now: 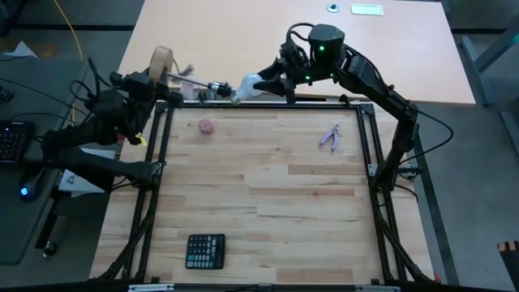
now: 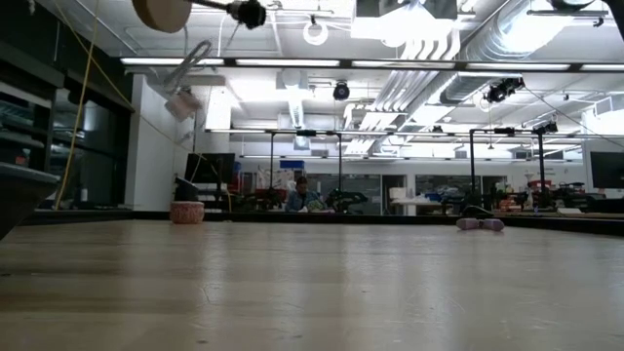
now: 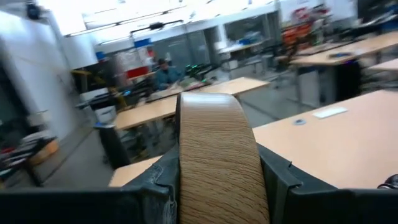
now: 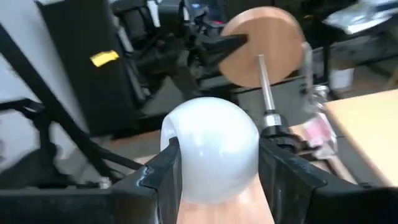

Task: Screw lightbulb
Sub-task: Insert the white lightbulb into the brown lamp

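While clamped in right pincer (image 4: 214, 171), lightbulb (image 4: 210, 149) raised beside socket (image 1: 216, 87), left pincer (image 3: 217, 186) gripping wooden disc (image 3: 214, 155)

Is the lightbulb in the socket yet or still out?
Out. The right gripper holds the lightbulb apart from the black socket; the left gripper holds the wooden disc.

I was working in a robotics lab or open workshop hall. Behind my wooden worktop (image 2: 312, 283), in the low view, exposed silver ducts (image 2: 429, 58) and strip lights (image 2: 195, 61) ran across the top of the frame. A person (image 2: 302, 198) sat at centre among cluttered benches. The left wrist view showed rows of pale desks (image 3: 336, 137) at right.
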